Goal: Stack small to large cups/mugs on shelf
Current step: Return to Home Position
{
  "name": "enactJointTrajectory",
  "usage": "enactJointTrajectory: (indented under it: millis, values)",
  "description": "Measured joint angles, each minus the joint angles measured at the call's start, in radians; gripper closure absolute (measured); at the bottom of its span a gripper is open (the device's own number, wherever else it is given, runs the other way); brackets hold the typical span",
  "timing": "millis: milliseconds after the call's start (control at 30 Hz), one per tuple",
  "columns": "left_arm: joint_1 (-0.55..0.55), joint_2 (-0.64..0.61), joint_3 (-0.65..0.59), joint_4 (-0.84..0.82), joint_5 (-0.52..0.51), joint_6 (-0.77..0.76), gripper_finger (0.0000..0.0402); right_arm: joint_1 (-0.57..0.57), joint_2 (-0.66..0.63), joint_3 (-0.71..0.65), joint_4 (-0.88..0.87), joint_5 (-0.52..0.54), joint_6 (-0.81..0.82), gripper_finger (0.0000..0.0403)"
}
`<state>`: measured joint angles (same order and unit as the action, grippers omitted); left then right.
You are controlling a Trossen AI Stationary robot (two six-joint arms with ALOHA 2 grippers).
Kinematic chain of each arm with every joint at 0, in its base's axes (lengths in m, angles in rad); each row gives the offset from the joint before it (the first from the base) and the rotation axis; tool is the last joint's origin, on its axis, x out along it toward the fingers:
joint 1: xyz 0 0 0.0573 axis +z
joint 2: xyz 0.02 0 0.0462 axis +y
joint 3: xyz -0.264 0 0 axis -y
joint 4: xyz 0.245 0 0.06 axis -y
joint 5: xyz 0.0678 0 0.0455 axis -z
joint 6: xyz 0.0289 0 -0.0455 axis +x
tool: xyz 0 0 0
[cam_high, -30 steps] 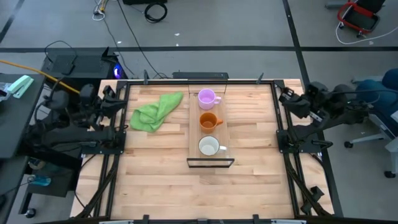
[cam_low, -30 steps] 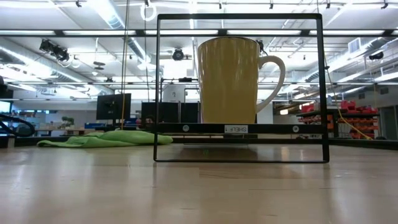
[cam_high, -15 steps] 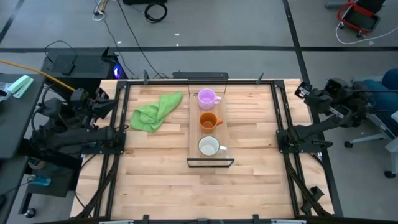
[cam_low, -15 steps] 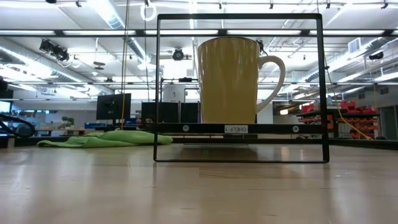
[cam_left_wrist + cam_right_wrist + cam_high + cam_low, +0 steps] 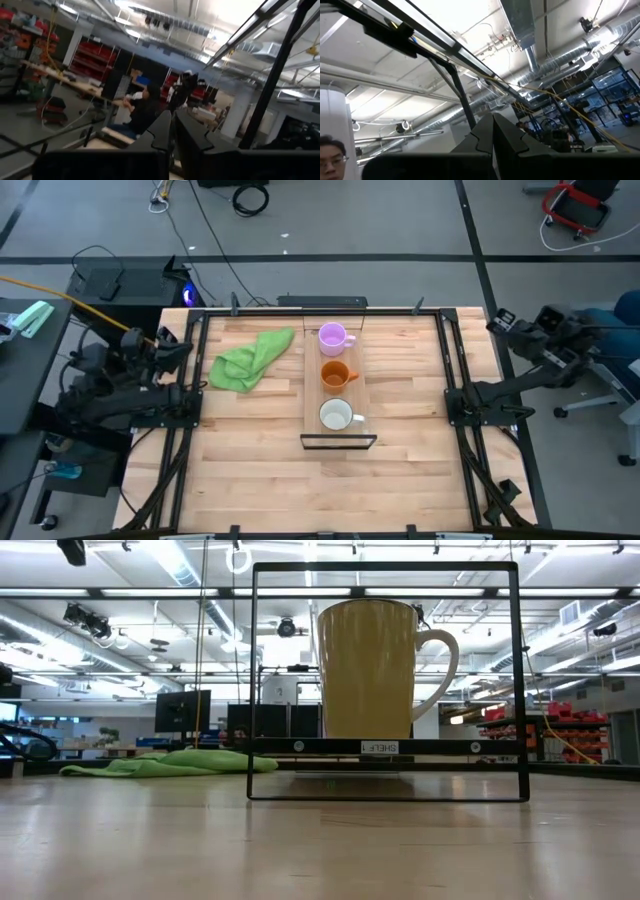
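Three mugs stand in a row on the light-wood shelf (image 5: 310,395) at the table's middle: the purple mug (image 5: 333,336) at the far end, the orange mug (image 5: 335,374) in the middle, the white mug (image 5: 336,416) nearest. In the low view the white mug (image 5: 368,670) stands upright on the shelf, inside its black end frame (image 5: 520,680). My left gripper (image 5: 163,340) is over the table's left edge, shut and empty (image 5: 172,131). My right gripper (image 5: 497,318) is off the right edge, shut and empty (image 5: 493,131). Both wrist views point up into the room.
A crumpled green cloth (image 5: 248,358) lies on the slatted tabletop left of the shelf's far end. The arms' black base frames (image 5: 185,415) stand along the table's left and right sides. A person (image 5: 142,112) sits in the room beyond; part of a person shows in the right wrist view (image 5: 332,152).
Both arms have drawn back from the table. My right gripper has gone outward past the right edge and toward the far side, tipping upward. My left gripper has shifted a little outward and down, still over the left edge. The mugs and the shelf have stayed still.
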<state>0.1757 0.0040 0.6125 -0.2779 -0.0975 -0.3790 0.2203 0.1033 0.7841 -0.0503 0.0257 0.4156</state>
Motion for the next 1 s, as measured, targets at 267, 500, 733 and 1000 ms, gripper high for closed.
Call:
enactJointTrajectory:
  millis: [267, 500, 733, 1000]
  values:
    - [0.000, 0.000, 0.001, 0.003, -0.004, -0.003, 0.0370, 0.000, -0.062, 0.000, -0.033, 0.000, -0.006, 0.0389]
    - [0.000, 0.000, 0.001, 0.001, -0.004, -0.003, 0.0378, 0.000, -0.099, 0.000, -0.038, 0.000, -0.027, 0.0389]
    - [0.000, 0.000, 0.001, -0.005, -0.003, -0.010, 0.0370, 0.000, -0.102, -0.001, -0.036, 0.029, -0.027, 0.0389]
    - [0.000, 0.000, -0.010, 0.004, -0.003, -0.032, 0.0368, -0.003, -0.100, -0.138, 0.134, 0.063, -0.027, 0.0389]
